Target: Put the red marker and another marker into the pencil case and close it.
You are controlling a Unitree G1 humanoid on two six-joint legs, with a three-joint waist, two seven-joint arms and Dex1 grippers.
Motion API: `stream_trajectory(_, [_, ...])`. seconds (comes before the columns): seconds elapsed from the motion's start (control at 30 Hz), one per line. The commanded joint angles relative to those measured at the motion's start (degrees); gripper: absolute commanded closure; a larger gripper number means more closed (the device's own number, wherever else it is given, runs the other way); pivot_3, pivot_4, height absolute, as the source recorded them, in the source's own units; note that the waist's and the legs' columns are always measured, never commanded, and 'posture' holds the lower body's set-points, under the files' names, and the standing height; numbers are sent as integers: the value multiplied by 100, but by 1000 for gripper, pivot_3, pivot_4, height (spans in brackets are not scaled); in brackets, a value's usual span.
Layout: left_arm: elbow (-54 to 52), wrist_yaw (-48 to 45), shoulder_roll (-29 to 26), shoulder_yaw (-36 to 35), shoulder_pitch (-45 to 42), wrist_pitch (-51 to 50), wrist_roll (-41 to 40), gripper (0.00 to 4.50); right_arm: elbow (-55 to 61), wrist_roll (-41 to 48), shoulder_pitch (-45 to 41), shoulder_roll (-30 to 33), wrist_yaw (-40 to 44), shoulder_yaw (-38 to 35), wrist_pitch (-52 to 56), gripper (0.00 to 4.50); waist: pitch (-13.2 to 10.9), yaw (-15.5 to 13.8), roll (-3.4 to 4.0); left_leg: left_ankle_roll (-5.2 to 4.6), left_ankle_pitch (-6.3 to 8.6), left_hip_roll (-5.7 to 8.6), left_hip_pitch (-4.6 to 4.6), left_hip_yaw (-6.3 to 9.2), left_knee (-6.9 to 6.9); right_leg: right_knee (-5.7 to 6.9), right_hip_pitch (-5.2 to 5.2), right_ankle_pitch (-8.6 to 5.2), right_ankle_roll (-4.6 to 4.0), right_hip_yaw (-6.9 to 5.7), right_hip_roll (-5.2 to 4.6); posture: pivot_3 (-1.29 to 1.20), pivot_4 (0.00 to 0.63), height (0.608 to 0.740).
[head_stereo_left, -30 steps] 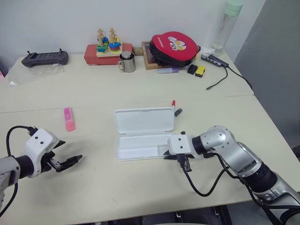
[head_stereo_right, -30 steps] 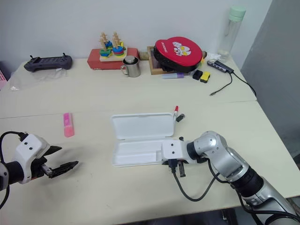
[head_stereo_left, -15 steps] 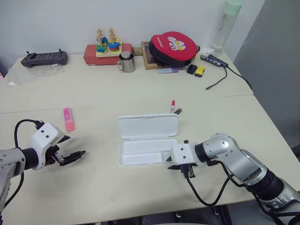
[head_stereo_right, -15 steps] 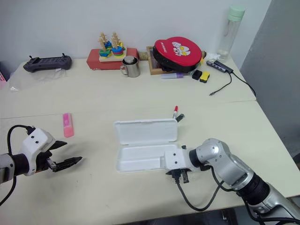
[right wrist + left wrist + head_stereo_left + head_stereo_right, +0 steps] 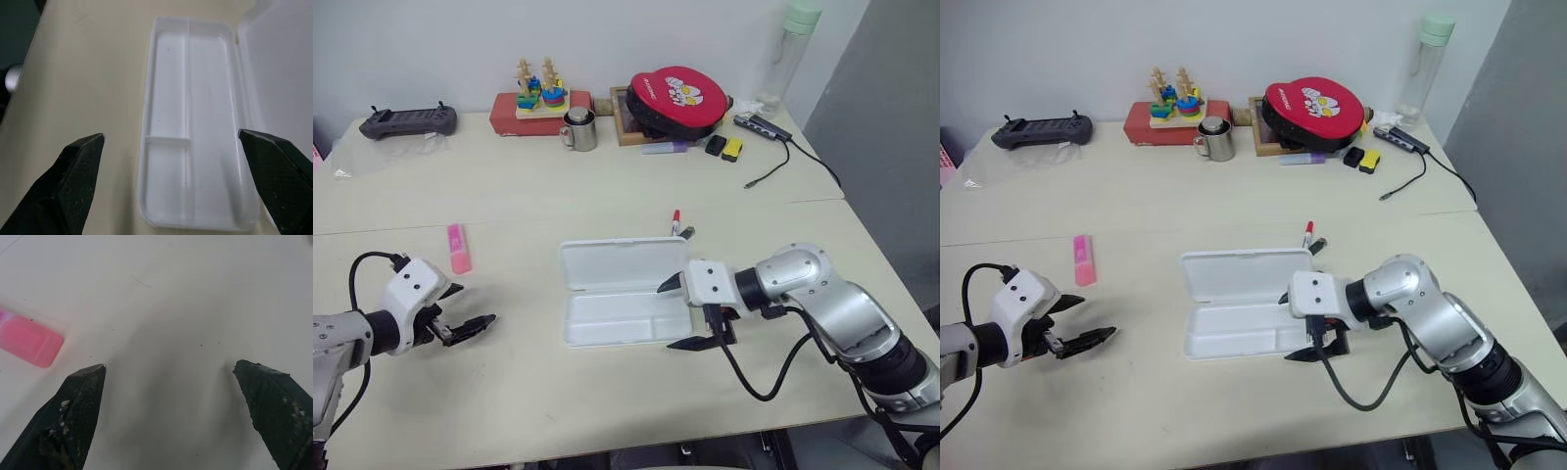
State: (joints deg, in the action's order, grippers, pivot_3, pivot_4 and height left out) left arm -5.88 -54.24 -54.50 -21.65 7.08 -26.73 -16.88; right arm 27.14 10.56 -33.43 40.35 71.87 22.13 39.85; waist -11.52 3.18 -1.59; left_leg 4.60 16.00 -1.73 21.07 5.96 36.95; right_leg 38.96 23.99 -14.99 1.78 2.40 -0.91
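Observation:
The white pencil case (image 5: 622,266) lies open in the middle of the table, lid flat behind the empty divided tray (image 5: 168,98). The red marker (image 5: 674,221) lies just behind the lid's right end. The pink highlighter (image 5: 458,248) lies to the left; its end also shows as the highlighter (image 5: 29,340) beside my left gripper. My right gripper (image 5: 666,318) hangs open over the tray's right end, one finger on each side of it, holding nothing. My left gripper (image 5: 476,305) is open and empty, low over the table in front of the highlighter.
Along the back edge stand a black controller (image 5: 406,120), a stacking toy on a red box (image 5: 538,100), a metal mug (image 5: 578,129), a red round pouch (image 5: 677,98), a purple pen (image 5: 664,148), a cabled hub (image 5: 762,127) and a bottle (image 5: 789,47). A small dark cap (image 5: 686,233) lies beside the red marker.
My right gripper has gone from shut at the tray's near right corner to wide open, and has lifted a little above it. The left gripper has hardly moved.

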Motion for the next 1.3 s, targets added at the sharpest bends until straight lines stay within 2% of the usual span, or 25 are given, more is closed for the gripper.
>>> stream_trajectory(0.03, [-191, 200, 149, -208, -101, -90, -171, 0, 214, 480, -243, 209, 121, -442, 267, 27, 0, -1, 0, 0, 0, 0, 0, 0, 1, 0, 0, 0, 0, 0, 0, 0, 150, 740])
stream_trajectory(0.27, [-835, 623, 528, -555, -293, -771, -766, 0, -666, 863, -1014, 222, -218, -1049, 593, 27, 0, 2, -1, 0, 0, 0, 0, -3, 5, 1, -2, 1, 0, 2, 0, 0, 150, 740])
stream_trajectory(0.47, [-1637, -117, -27, -1007, 252, -1079, -1198, 0, -1854, 636, -1625, 233, -321, -1077, 94, 27, -1, 21, -2, 0, 0, -1, -2, -2, -1, 2, 2, 2, -1, 2, 0, 0, 150, 740])
stream_trajectory(0.63, [-1828, -503, -337, -1263, 554, -1170, -1356, 0, -2481, 434, -1940, 131, -425, -984, -197, 27, -5, 14, 7, 0, 0, -1, 6, -10, -2, -1, 8, 1, 0, 5, -1, 0, 150, 740])
stream_trajectory(0.73, [-2018, -971, -650, -1458, 786, -1041, -1296, 0, -3350, 48, -2394, -257, -935, -915, -453, 27, -6, 47, 7, 0, 0, -1, 5, -12, -2, 0, 9, 0, 0, 6, 1, 0, 150, 740])
stream_trajectory(0.87, [-2278, -873, -892, -1413, 104, -1215, -1675, 0, -4002, -366, -2471, -763, -1222, -581, -881, 27, -4, 24, 4, 0, 0, -1, 3, -16, -1, 0, 9, 0, -1, 10, 1, 0, 150, 740])
stream_trajectory(1.03, [-2441, -691, -993, -1238, -408, -1395, -1836, 0, -4896, -723, -2719, -1288, -1451, -362, -1237, 27, -11, 27, 14, 0, 0, 1, 9, -22, 0, 0, 11, 1, 0, 17, 0, 0, 150, 740])
stream_trajectory(1.3, [-2489, -543, -985, -1102, -535, -1410, -1749, 0, -6747, -1394, -3371, -1859, -1777, -133, -1742, 27, -12, 60, 16, 0, 0, -1, 12, -19, -5, 0, 16, 0, 1, 13, 1, 0, 150, 740])
